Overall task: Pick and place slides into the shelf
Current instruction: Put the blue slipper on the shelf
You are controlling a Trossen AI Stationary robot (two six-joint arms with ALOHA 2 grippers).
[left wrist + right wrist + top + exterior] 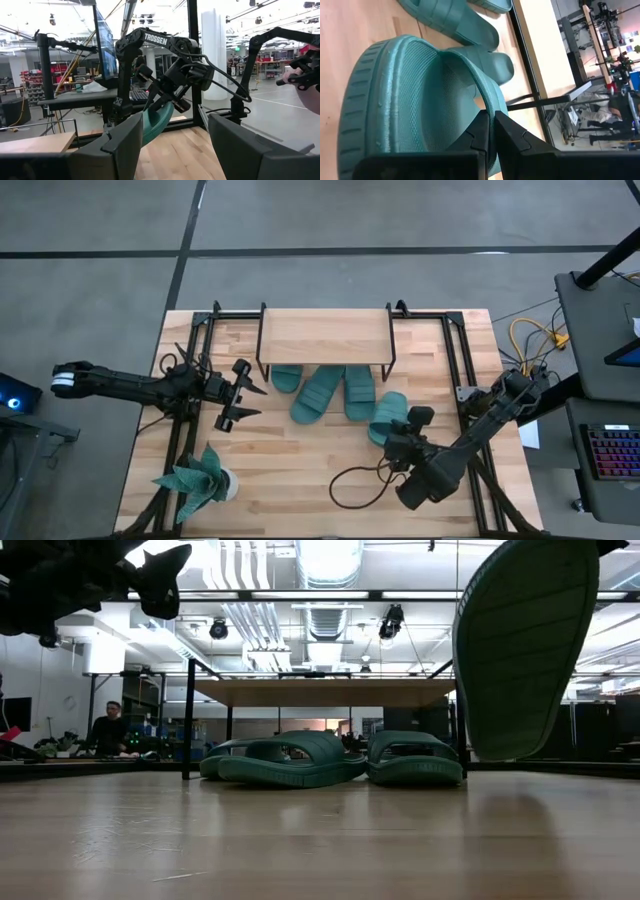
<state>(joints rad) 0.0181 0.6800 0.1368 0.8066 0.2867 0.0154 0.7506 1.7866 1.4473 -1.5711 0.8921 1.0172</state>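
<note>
Now | right gripper [489,131] clamped on a teal slide's [388,418] strap, lower right | left gripper [243,393] fingers apart, waiting mid-left | thin pinch might slip, slide could drop before the shelf [325,337].

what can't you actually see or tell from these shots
- Slides under the shelf: high view, the plank top covers their far ends.
- Held slide: low view, the sole hides where the right gripper pinches its strap.
- Left gripper: low view shows only a dark blur at the corner.
- Plant: high view only.
</note>
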